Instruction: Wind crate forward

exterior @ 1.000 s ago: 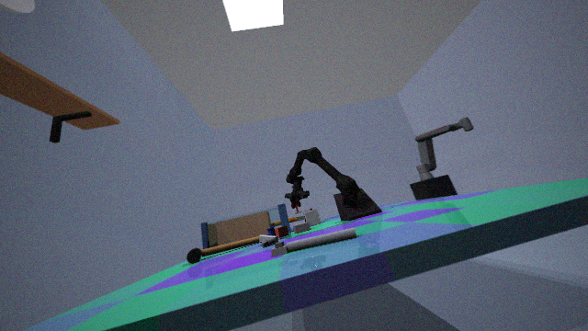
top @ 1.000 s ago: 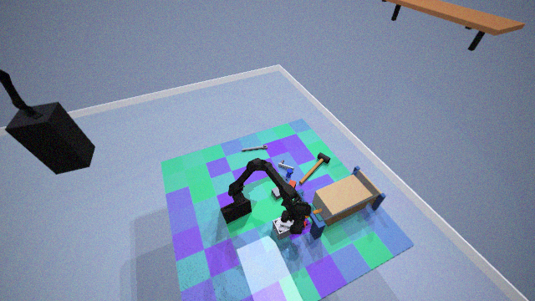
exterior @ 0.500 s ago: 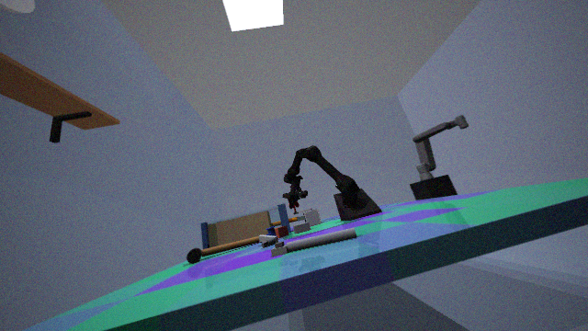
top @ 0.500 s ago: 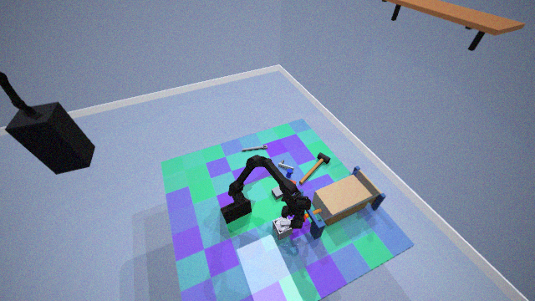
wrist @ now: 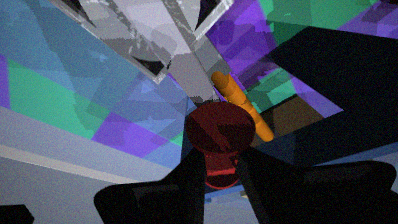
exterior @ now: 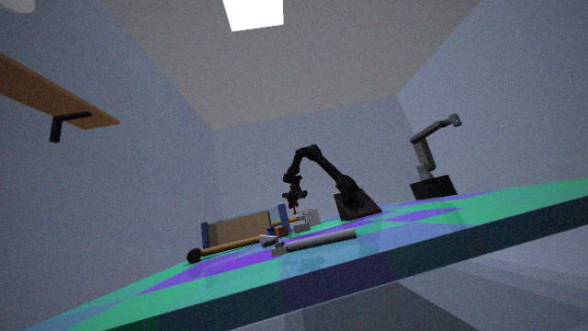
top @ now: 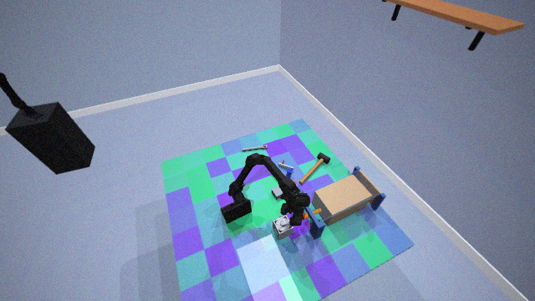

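Note:
My gripper (top: 298, 222) (exterior: 293, 205) (wrist: 215, 142) is shut on the red knob (wrist: 220, 127) of the winch handle. The handle's grey arm (wrist: 186, 75) runs from the knob across the top of the grey winch (top: 286, 233) (exterior: 312, 217). Whether its key is fully down in the hole is hidden. The tan crate (top: 343, 195) (exterior: 243, 227) sits flat in the low cubby. A gap shows between the crate's front and the blue frame post (top: 317, 227) (exterior: 283, 218) at the mouth. An orange rod-like piece (top: 313, 213) (wrist: 245, 105) lies between winch and crate.
A hammer (top: 313, 169) (exterior: 230, 246) and a grey wrench (top: 254, 148) (exterior: 322, 240) lie on the bench. A small grey tool (top: 286, 165), a blue piece (top: 289, 172) and a grey block (top: 277, 192) lie nearer the arm. A second arm (exterior: 424, 156) stands far behind.

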Robot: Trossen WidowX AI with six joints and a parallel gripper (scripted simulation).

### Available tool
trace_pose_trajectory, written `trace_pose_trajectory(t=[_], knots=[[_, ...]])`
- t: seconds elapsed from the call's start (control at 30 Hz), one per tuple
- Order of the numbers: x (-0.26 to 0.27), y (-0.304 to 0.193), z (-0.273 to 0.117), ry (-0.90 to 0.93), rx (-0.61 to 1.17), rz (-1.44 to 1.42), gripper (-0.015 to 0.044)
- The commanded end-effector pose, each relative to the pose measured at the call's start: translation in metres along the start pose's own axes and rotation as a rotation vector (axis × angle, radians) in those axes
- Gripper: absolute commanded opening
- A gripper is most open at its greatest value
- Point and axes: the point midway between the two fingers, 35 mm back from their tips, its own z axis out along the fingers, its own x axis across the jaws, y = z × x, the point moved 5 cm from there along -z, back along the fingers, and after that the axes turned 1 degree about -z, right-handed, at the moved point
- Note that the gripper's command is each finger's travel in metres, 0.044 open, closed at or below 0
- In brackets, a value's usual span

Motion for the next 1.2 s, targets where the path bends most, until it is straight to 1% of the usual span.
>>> trace_pose_trajectory(t=[0.0, 1.17], knots=[[-0.012, 0.009, 0.001, -0.025, -0.027, 0.013, 0.0000], [-0.039, 0.033, -0.011, -0.027, -0.029, 0.014, 0.0000]])
